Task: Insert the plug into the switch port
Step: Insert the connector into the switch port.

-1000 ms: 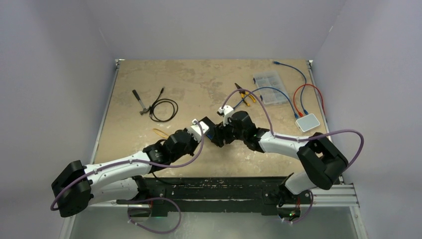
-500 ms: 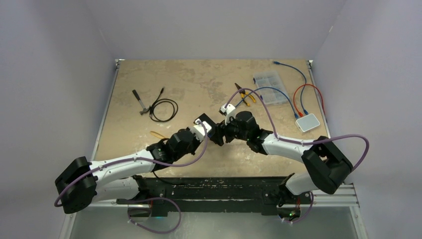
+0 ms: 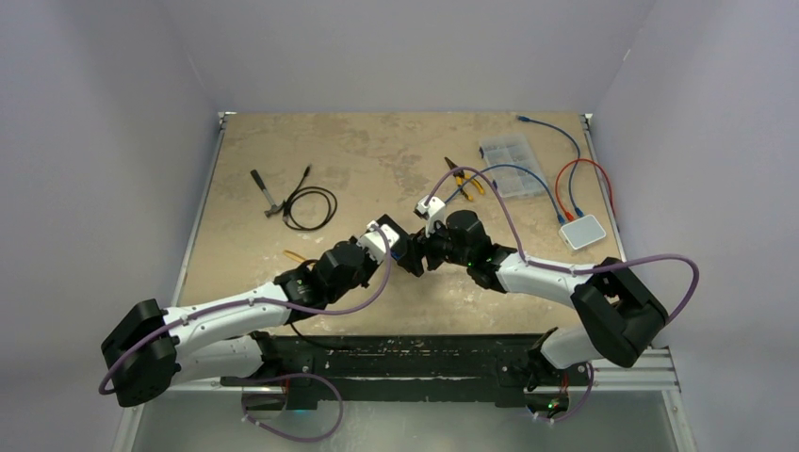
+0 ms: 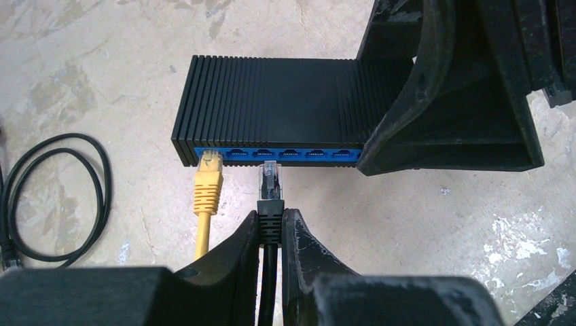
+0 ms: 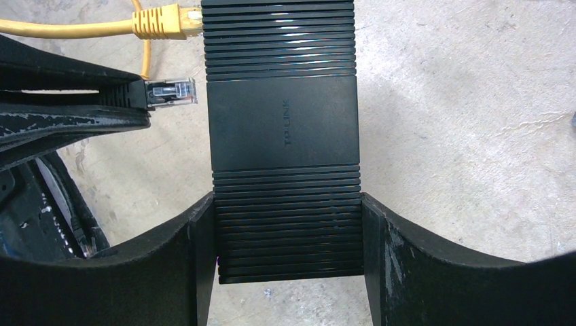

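Just short of the port row on the switch [image 4: 272, 102], the plug [image 4: 270, 178] sits pinched by its boot in my left gripper [image 4: 270, 227]; its long axis points straight at a free port two along from the yellow plug [image 4: 208, 180]; my right gripper [image 5: 289, 207] clasps the switch body across its width.

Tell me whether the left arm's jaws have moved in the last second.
Yes, slightly: in the top view the left jaws edged toward the far side of the table.
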